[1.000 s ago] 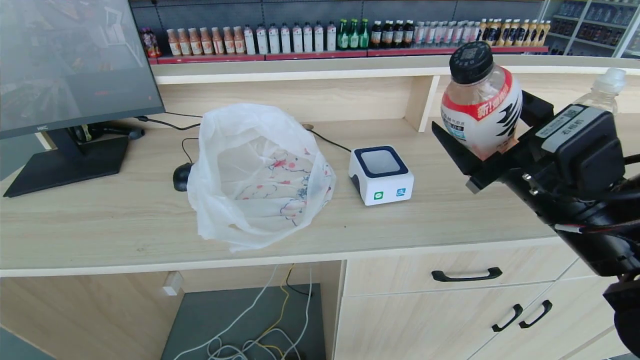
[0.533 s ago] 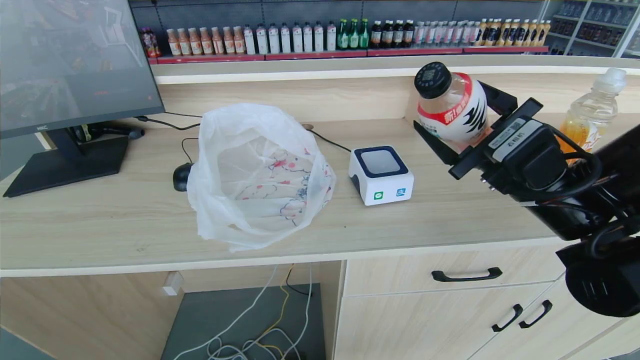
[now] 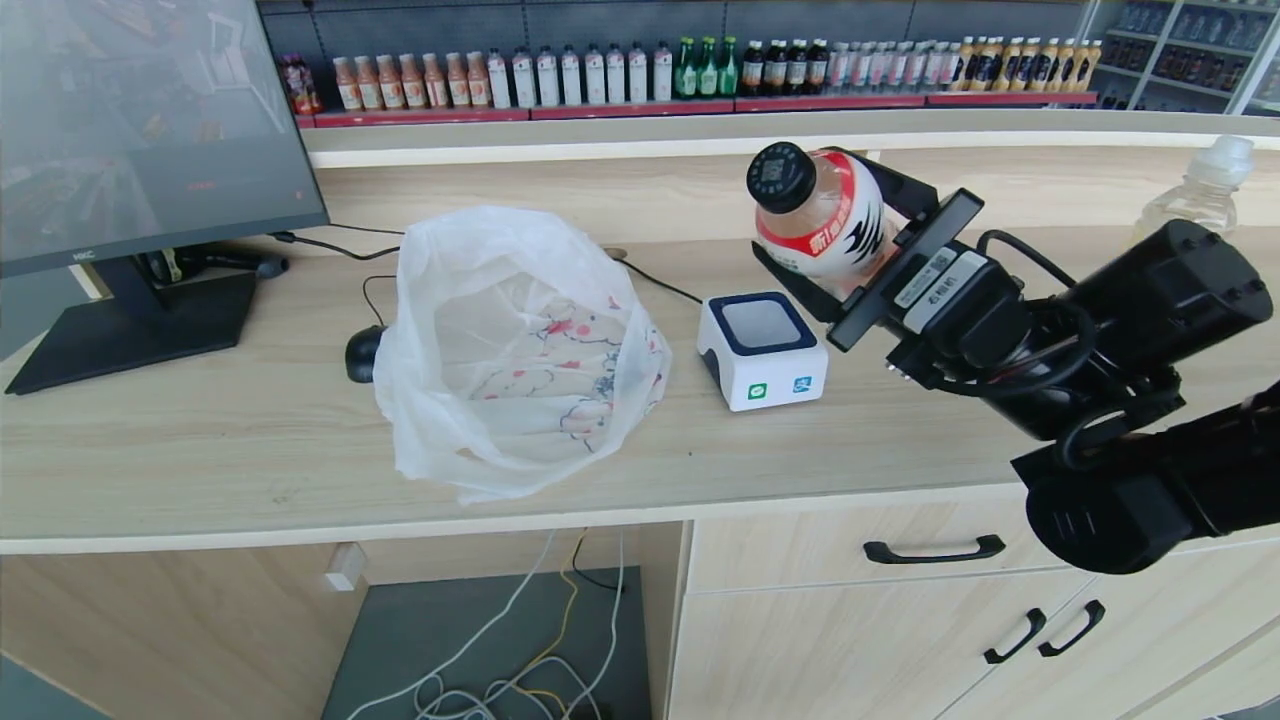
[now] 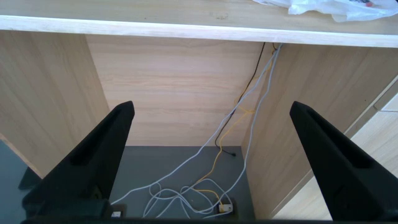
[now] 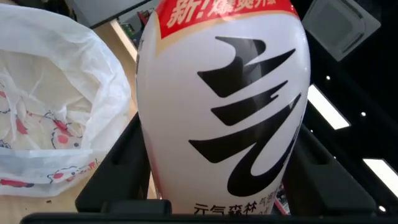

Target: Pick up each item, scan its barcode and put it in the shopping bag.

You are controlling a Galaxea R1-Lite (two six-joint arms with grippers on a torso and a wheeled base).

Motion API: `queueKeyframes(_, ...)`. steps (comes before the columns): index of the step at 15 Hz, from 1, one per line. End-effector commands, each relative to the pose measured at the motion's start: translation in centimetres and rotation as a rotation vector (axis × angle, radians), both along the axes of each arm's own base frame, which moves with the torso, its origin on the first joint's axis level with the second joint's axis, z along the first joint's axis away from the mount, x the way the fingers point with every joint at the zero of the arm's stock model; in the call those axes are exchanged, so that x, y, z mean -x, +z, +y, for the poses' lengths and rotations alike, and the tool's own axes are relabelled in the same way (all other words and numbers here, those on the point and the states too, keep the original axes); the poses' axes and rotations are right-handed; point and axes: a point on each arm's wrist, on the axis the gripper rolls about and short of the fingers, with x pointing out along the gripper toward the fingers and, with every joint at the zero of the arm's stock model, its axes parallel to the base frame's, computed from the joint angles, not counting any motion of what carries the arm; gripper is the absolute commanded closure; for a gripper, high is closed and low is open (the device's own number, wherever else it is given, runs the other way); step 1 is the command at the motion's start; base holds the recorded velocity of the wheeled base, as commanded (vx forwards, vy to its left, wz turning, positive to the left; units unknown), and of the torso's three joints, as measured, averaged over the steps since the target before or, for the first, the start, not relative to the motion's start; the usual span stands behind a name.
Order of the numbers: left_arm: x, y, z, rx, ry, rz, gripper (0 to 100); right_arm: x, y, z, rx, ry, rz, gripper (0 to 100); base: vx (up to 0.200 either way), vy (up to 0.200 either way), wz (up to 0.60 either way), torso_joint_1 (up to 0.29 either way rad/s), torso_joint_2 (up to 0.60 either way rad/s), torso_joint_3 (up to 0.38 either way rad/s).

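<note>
A white bottle (image 3: 822, 215) with a black cap and a red-and-black label is held tilted in my right gripper (image 3: 845, 255), just above and behind the white barcode scanner (image 3: 762, 350). In the right wrist view the bottle (image 5: 224, 106) sits between the two black fingers (image 5: 115, 171). The white shopping bag (image 3: 515, 345) stands open on the counter, left of the scanner; the bag (image 5: 53, 118) lies left of the bottle. My left gripper (image 4: 211, 162) hangs open below the counter edge, facing the cable space, holding nothing.
A monitor (image 3: 130, 130) stands at the counter's far left, a black mouse (image 3: 362, 352) beside the bag. A clear bottle of orange drink (image 3: 1195, 195) stands at the far right. A raised shelf ledge (image 3: 600, 140) runs behind. Drawers (image 3: 930, 550) sit under the counter.
My right arm has carried the bottle leftward, from the counter's right side to just above the scanner, tipping it further. The bag and scanner have not moved.
</note>
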Motion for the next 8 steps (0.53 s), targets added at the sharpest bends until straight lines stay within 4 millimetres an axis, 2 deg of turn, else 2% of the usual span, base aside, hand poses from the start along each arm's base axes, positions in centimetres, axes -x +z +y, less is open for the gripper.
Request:
queueKeyframes(1, 0.0, 0.0, 0.0, 0.000, 0.001, -0.001, 0, -0.4, -0.4, 1.1, 0.010, 0.037, 0.000, 100, 0.000, 0.000, 0.00, 0.000, 0.00, 0.000)
queueKeyframes(4, 0.0, 0.0, 0.0, 0.000, 0.001, -0.001, 0, -0.3, -1.0, 2.2, 0.019, 0.070, 0.012, 100, 0.000, 0.000, 0.00, 0.000, 0.00, 0.000)
queueKeyframes(8, 0.0, 0.0, 0.0, 0.001, 0.001, -0.001, 0, -1.5, -1.5, 3.4, 0.043, 0.116, 0.001, 100, 0.000, 0.000, 0.00, 0.000, 0.00, 0.000)
